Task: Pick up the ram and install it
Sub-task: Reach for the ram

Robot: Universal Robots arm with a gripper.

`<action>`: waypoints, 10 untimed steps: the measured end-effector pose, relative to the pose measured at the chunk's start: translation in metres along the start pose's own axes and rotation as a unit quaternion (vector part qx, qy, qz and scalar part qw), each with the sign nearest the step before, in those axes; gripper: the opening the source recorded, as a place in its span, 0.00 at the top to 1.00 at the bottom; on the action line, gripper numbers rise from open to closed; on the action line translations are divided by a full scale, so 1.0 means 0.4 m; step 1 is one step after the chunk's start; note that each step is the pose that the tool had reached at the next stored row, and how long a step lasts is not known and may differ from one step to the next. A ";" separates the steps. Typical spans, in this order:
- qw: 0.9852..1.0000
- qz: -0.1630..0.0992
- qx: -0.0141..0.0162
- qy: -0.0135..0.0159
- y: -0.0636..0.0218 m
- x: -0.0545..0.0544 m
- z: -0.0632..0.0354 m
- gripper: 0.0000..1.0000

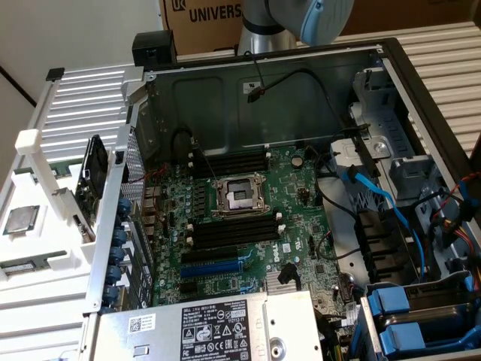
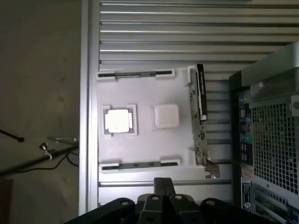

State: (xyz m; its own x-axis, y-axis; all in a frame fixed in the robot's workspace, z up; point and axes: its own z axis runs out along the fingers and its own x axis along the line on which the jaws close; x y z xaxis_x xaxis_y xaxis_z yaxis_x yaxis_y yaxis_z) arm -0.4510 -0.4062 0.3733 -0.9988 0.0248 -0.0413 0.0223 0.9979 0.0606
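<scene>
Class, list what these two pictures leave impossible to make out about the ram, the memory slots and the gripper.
1. ram, wrist view: it lies in the white tray, but its label and chips are too small to make out.
2. memory slots, exterior view: they look empty, but the contacts inside are too small to make out.
3. gripper, wrist view: its body is cut off by the picture's edge.

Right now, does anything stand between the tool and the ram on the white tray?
Nothing visible does. The shut tool is close to the nearer ram, which lies bare in its slot at the edge of the tray. The silver chip and the upright card stand farther off.
</scene>
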 end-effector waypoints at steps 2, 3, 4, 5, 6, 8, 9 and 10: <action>1.000 0.000 0.000 0.000 0.001 0.021 0.000 0.89; 1.000 0.000 0.000 0.000 0.002 0.030 0.000 0.89; 1.000 0.000 0.000 0.000 0.004 0.035 0.000 0.89; 1.000 0.000 0.000 0.000 0.009 0.039 0.001 0.89; 1.000 0.000 0.000 0.000 0.012 0.041 0.002 0.89; 1.000 0.000 0.000 0.000 0.016 0.041 0.004 0.89; 1.000 0.000 0.000 0.000 0.017 0.041 0.005 0.89; 1.000 -0.001 0.000 0.000 0.018 0.041 0.010 0.89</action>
State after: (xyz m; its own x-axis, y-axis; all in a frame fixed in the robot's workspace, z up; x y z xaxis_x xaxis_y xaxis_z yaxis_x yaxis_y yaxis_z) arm -0.4670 -0.3982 0.3688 -0.9989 0.0228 -0.0417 0.0203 0.9980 0.0607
